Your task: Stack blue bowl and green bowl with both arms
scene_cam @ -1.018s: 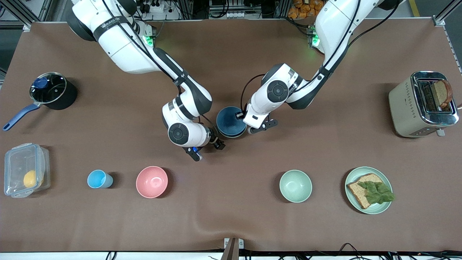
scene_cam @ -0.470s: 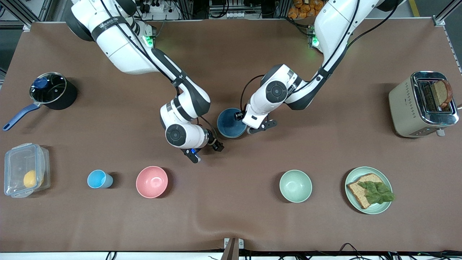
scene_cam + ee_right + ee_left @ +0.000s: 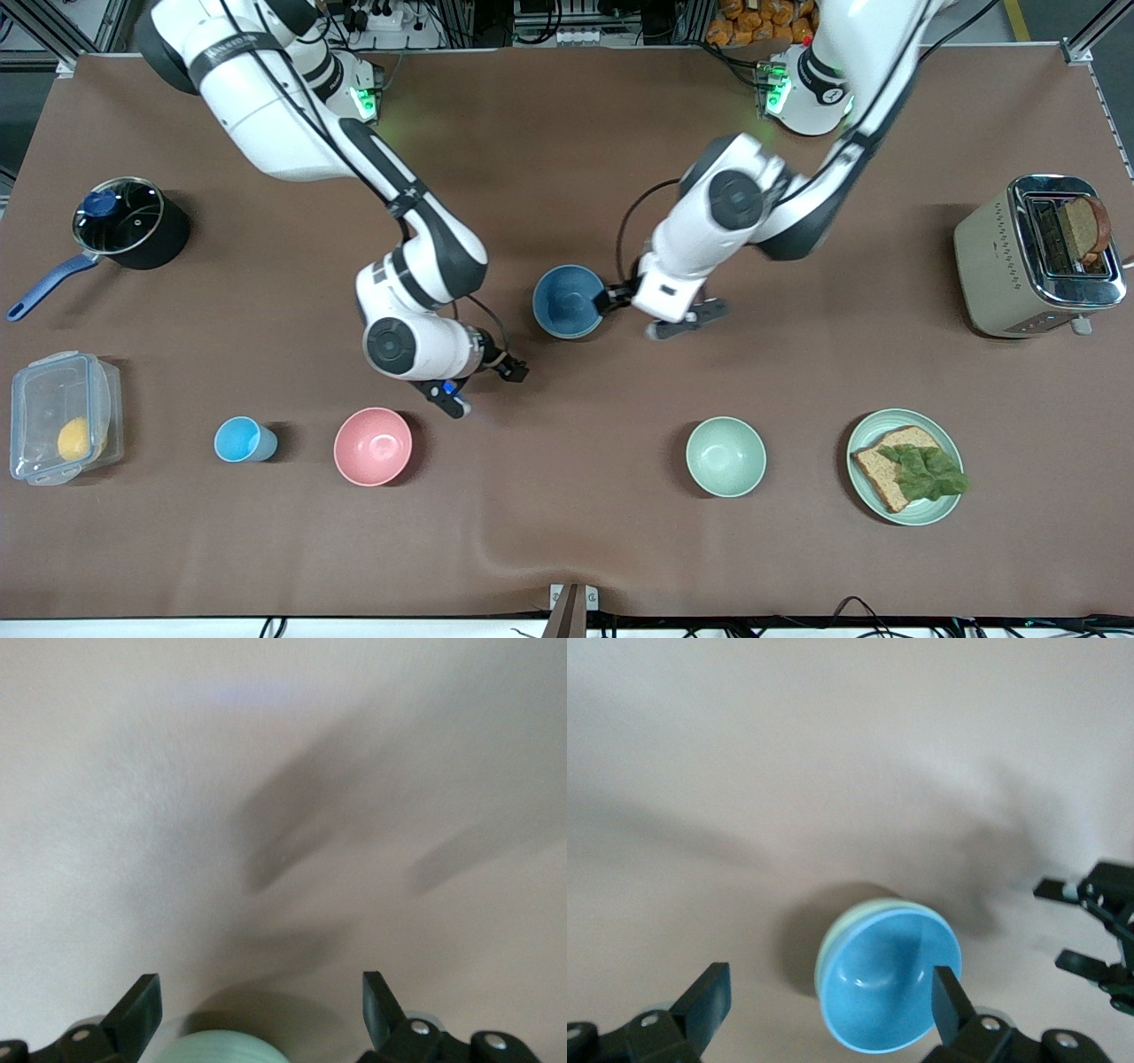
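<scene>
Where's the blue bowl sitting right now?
The blue bowl sits nested in the green bowl mid-table, beside the open left hand, farther from the front camera than the pink bowl.

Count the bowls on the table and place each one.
4: blue bowl nested in green bowl mid-table; pink bowl and mint bowl nearer the front camera.

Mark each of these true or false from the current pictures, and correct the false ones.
1. The blue bowl sits inside the green bowl. True.
2. The left gripper is shut on the blue bowl's rim. False: it is open, beside the stack.
3. The right gripper holds the pink bowl. False: it is open and holds nothing.
4. The toaster has bread in a slot. True.
5. The mint bowl lies nearer the front camera than the stack. True.
</scene>
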Robot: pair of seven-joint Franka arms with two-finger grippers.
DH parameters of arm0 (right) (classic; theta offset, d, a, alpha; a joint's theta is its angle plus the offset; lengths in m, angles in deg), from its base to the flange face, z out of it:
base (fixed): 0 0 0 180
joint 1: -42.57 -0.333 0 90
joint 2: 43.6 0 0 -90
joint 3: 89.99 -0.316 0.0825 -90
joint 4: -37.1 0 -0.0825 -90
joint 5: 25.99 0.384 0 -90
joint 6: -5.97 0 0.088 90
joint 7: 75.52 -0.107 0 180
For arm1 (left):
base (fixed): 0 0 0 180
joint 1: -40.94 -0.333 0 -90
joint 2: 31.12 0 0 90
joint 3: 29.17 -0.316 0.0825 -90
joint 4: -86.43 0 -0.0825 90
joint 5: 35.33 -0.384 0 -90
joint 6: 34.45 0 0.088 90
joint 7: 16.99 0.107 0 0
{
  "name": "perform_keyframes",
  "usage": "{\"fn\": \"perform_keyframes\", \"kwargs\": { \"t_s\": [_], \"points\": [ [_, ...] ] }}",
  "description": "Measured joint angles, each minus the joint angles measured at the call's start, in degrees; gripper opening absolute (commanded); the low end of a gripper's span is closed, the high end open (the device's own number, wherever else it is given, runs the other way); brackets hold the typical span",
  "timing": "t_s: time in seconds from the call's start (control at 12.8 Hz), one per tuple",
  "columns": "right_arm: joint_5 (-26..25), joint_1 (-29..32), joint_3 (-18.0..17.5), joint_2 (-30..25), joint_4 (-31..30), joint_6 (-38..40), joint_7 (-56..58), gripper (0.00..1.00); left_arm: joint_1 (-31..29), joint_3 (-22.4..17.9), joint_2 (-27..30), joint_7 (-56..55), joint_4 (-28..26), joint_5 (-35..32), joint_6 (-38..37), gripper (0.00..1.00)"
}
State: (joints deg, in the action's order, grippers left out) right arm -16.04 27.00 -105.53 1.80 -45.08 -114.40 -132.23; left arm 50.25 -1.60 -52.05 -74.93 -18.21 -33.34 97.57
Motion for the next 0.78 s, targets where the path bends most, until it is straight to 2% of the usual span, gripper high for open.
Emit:
{"fn": "perform_keyframes", "kwargs": {
  "t_s": [0.24,0.47,0.78],
  "points": [
    [-2.2,2.8,0.0,-1.6,0.0,2.7,6.9,1.0,-6.0,-0.1,9.8,0.8,0.0,-3.7,-8.5,1.0],
    [-5.3,5.5,0.2,-4.3,0.1,7.6,14.7,1.0,-12.5,-0.3,17.1,8.3,0.0,-4.1,-16.1,1.0],
    [-6.1,12.9,0.3,-12.0,0.3,17.4,34.3,1.0,-19.4,-0.5,20.8,22.0,4.7,-4.1,-28.7,1.0]
  ]
}}
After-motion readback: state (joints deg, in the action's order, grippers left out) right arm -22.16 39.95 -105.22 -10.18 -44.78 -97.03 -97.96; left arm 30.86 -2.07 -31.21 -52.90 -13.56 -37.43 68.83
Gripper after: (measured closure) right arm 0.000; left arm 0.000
